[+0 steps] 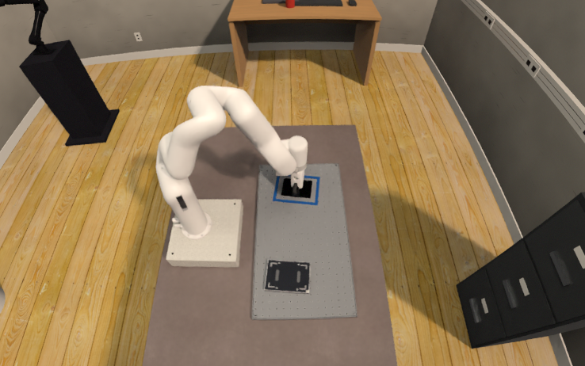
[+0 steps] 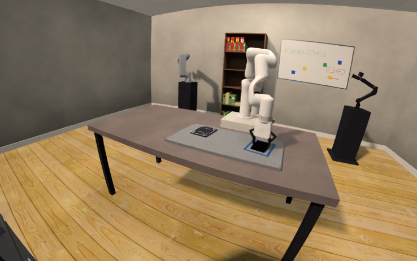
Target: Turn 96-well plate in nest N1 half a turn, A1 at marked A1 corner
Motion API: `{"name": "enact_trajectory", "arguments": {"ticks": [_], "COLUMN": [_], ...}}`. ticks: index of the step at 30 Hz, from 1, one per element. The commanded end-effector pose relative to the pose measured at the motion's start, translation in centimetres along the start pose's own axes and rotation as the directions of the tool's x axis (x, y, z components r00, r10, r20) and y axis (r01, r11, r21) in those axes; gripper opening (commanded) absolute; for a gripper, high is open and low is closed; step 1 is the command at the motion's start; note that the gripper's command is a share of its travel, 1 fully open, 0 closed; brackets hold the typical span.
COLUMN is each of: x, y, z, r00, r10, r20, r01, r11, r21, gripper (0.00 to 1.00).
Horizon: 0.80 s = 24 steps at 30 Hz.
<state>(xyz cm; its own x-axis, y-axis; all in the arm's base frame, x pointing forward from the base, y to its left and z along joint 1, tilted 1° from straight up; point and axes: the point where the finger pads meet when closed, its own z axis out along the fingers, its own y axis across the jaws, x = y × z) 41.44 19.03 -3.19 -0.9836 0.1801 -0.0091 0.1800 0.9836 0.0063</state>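
Gripper (image 2: pixel 261 142) jaws fully apart, gripping nothing, straddling the black 96-well plate (image 1: pixel 304 189) from above; contact cannot be told. Plate lies in the blue-bordered area (image 1: pixel 276 189) near the far end of the grey perforated board (image 1: pixel 302 233) on the counter (image 2: pixel 138 122). No labels legible.
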Motion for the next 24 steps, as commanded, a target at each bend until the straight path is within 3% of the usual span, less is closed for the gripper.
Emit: {"name": "enact_trajectory", "arguments": {"ticks": [1, 11, 12, 24], "x": [-0.12, -0.12, -0.12, -0.12], "y": [0.09, 0.09, 0.09, 0.09], "z": [-0.12, -0.12, -0.18, -0.18], "r00": [1.0, 1.0, 1.0, 1.0], "r10": [0.0, 0.0, 0.0, 0.0], "r20": [0.007, 0.007, 0.007, 0.007], "r01": [0.0, 0.0, 0.0, 0.0], "r11": [1.0, 1.0, 1.0, 1.0], "r21": [0.003, 0.003, 0.003, 0.003], "gripper": [1.0, 1.0, 0.0, 0.0]}}
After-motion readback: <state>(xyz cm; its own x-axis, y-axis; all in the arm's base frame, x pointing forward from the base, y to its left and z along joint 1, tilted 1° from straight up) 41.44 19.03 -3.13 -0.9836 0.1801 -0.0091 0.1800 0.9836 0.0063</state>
